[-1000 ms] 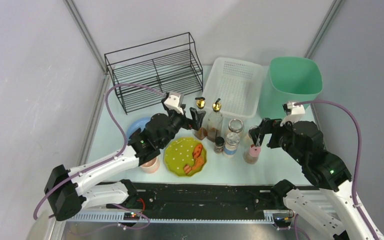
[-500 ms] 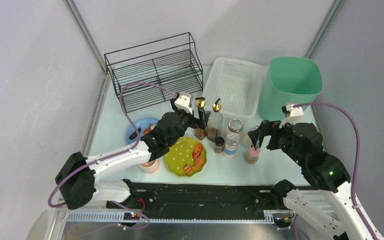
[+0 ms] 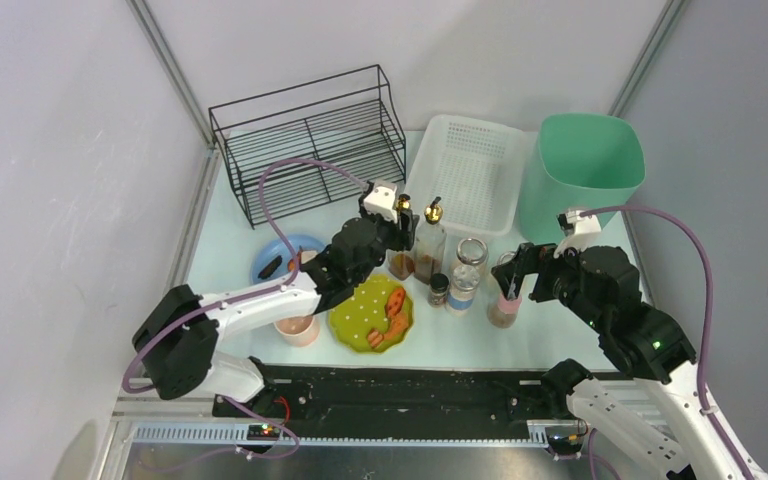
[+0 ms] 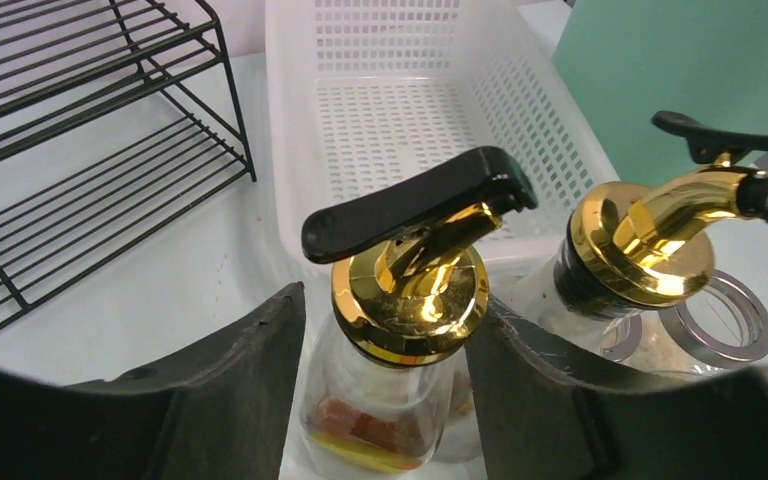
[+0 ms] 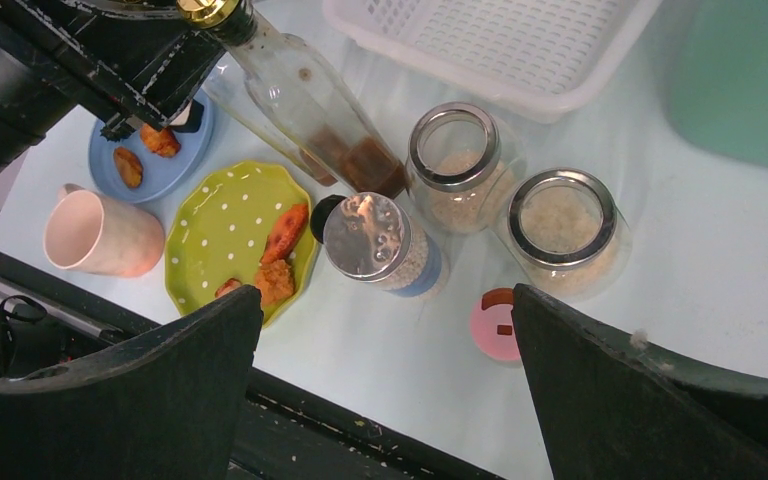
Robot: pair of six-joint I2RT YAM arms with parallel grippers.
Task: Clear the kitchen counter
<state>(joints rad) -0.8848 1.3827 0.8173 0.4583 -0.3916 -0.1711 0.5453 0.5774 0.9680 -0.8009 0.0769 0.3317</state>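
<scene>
I have the left arm [image 3: 260, 298] stretched forward, left gripper [image 4: 385, 312] straddling the gold-capped glass bottle [image 4: 410, 290], grip uncertain; right gripper [image 5: 388, 300] hangs wide open over round metal-rimmed jars [image 5: 560, 218]

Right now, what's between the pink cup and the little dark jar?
The green plate, with fried bits on it, sits between the cup and jar; the top view shows it.

A: What place is this?
B: A robot lab cell staged as a kitchen. Plain grey wall panels [image 3: 60, 150] on metal struts [image 3: 170, 70] enclose a mint kitchen counter [image 3: 220, 250]; beyond the left gripper [image 4: 387, 322] stand a wire rack [image 4: 80, 150] and white basket [image 4: 410, 120].
</scene>
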